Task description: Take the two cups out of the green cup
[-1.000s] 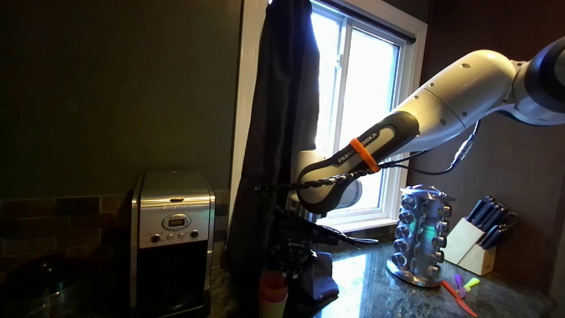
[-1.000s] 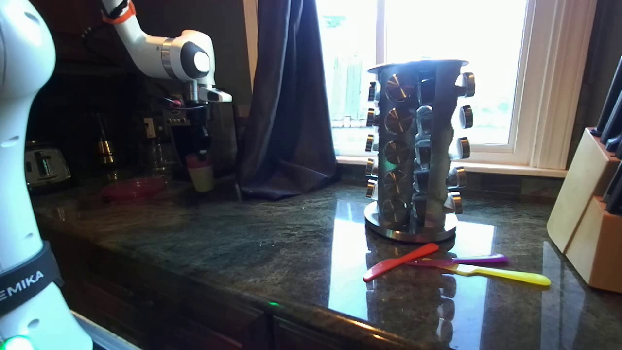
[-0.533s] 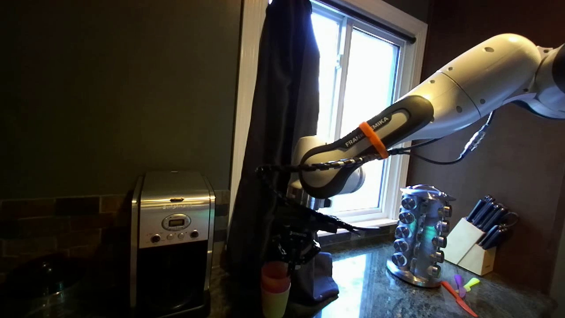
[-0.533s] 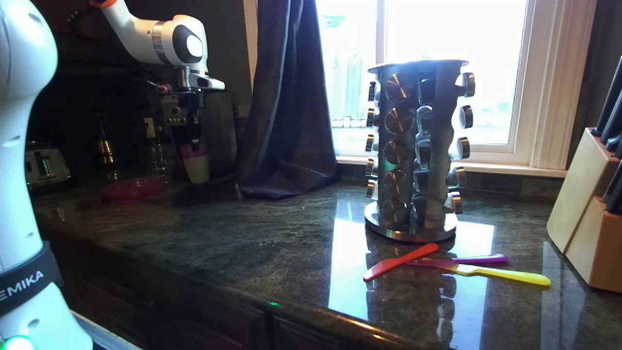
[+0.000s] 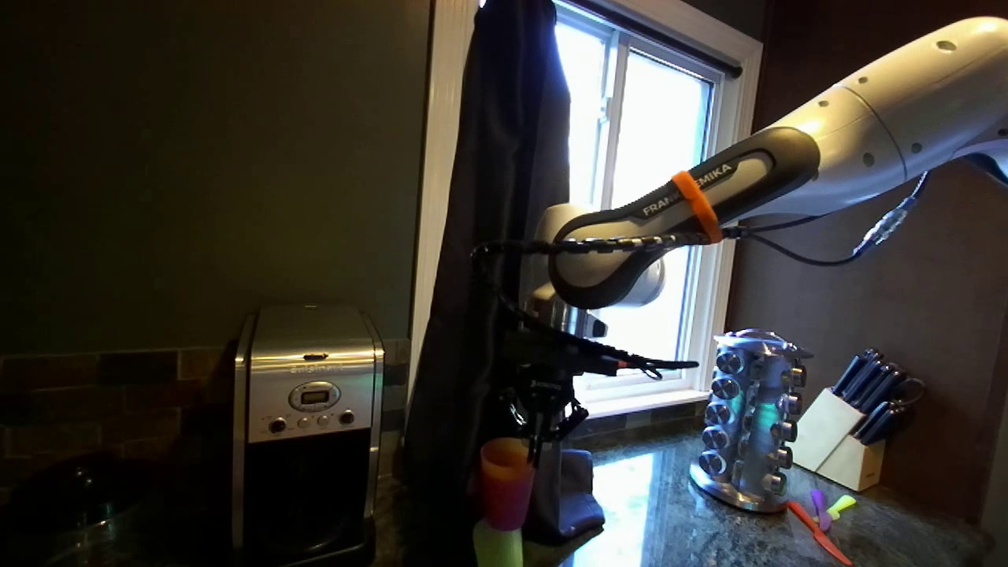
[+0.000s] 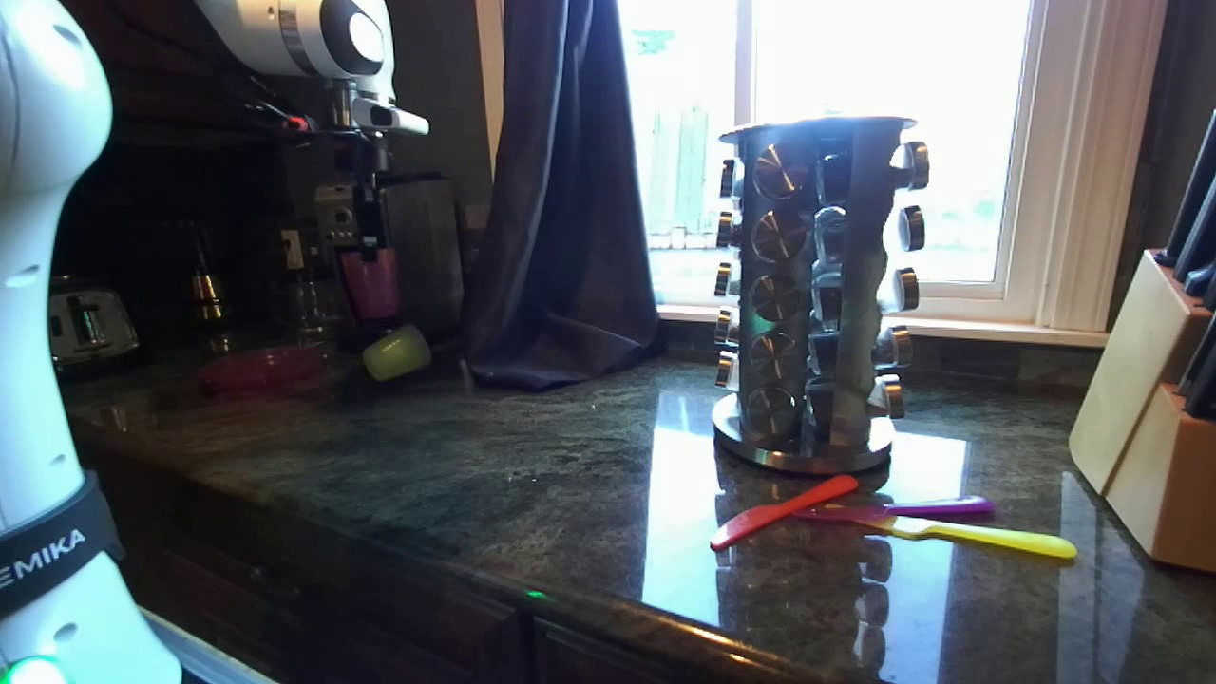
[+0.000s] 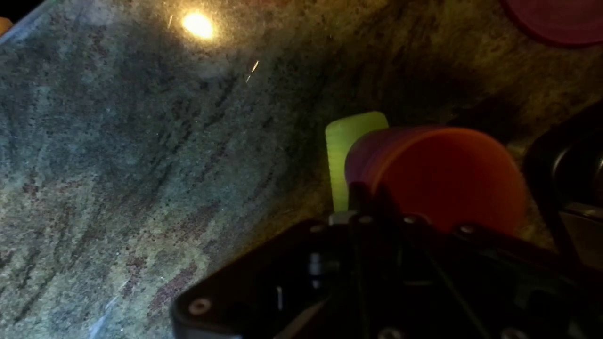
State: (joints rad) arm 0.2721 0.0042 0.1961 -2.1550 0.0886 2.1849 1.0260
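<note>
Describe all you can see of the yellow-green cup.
The yellow-green cup is plain and looks like plastic. It is tilted far from upright, below the two nested cups and apart from them; they partly cover it in the wrist view. Whether it touches the counter, and which way its mouth faces, I cannot tell.

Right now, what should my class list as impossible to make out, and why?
Green cup, in an exterior view: cut off by the picture's bottom edge.
Purple cup, wrist view: inside hidden by the orange cup.
Orange cup, wrist view: lower rim partly covered by the hand.
Red disc, wrist view: cut off by the corner.
</note>
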